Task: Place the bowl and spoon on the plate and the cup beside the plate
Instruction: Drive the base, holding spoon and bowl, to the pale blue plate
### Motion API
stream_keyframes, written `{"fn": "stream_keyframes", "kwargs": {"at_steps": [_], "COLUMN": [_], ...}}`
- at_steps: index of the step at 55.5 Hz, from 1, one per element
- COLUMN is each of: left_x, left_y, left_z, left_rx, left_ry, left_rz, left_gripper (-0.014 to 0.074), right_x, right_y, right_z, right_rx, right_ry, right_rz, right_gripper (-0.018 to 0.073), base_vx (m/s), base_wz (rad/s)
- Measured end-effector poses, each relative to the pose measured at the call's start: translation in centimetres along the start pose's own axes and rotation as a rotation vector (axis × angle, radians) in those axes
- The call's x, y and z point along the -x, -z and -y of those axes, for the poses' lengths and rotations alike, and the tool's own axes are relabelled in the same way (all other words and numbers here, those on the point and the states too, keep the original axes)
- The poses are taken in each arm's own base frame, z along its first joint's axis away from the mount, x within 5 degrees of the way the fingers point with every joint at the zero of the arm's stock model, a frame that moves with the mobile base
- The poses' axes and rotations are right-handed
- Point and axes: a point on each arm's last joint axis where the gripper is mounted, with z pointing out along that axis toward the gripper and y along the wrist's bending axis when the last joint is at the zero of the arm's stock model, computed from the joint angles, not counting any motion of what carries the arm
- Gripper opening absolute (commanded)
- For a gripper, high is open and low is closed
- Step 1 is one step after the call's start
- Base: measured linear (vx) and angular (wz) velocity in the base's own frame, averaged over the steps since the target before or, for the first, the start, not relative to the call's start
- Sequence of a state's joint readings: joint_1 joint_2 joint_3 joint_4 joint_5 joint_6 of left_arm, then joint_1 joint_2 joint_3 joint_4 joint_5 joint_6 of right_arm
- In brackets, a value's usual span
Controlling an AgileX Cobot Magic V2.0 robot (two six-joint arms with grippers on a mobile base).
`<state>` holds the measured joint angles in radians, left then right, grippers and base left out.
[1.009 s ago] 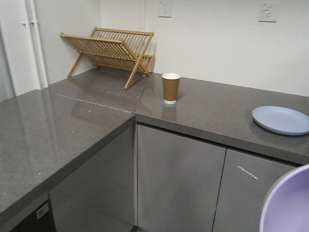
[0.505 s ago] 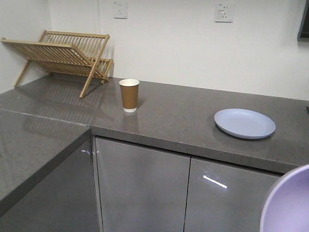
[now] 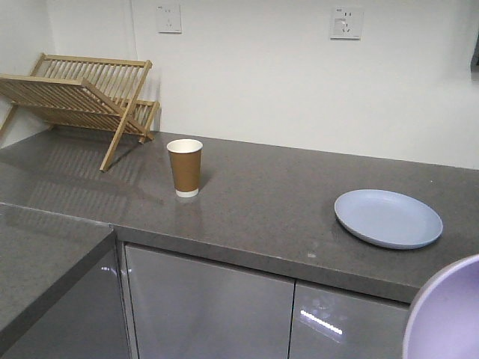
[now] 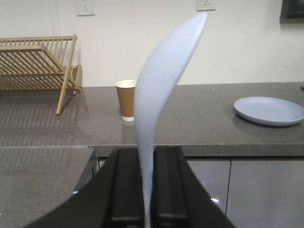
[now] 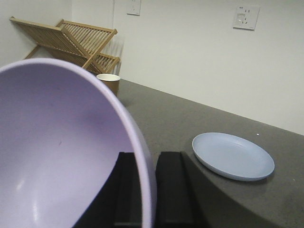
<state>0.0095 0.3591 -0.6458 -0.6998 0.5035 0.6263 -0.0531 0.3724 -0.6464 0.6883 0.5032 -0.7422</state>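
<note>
Grey speckled stone-look counter (image 3: 269, 202) with a soft sheen; glossy, reflective grey cabinet doors (image 3: 209, 307) under it.
Dish rack (image 3: 75, 97): bare light wood, slatted. Cup (image 3: 185, 167): brown paper, matt, white rim. Plate (image 3: 388, 218): pale blue, smooth, matt plastic look. Bowl (image 5: 61, 152): lavender, matt plastic look, smooth inside. Spoon (image 4: 159, 90): pale blue-white, smooth, matt. Left gripper (image 4: 148, 154) and right gripper (image 5: 148, 156): black, matt. Wall (image 3: 254, 75): white, matt.

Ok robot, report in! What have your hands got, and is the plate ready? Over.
Left gripper shut on spoon, held upright. Right gripper shut on bowl rim. Plate bare on counter; cup upright, well apart from it. Nothing in the way.
</note>
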Motion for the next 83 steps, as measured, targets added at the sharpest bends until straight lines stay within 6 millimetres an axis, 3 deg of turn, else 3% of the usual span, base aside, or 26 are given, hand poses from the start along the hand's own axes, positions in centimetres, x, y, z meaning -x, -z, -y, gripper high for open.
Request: {"fn": "stream_keyframes", "kwargs": {"at_steps": [83], "left_x": [0.00], "left_y": [0.00], "left_z": [0.00], "left_rx": [0.000], "left_ry": [0.000], "left_rz": [0.000], "left_gripper": [0.0000], "right_x": [0.00], "right_y": [0.00], "right_z": [0.00], "right_rx": [0.000], "right_ry": [-0.001], "right_rz": [0.001], "right_gripper": [-0.0008], "base_vx": [0.29], "base_wz": [-0.18]}}
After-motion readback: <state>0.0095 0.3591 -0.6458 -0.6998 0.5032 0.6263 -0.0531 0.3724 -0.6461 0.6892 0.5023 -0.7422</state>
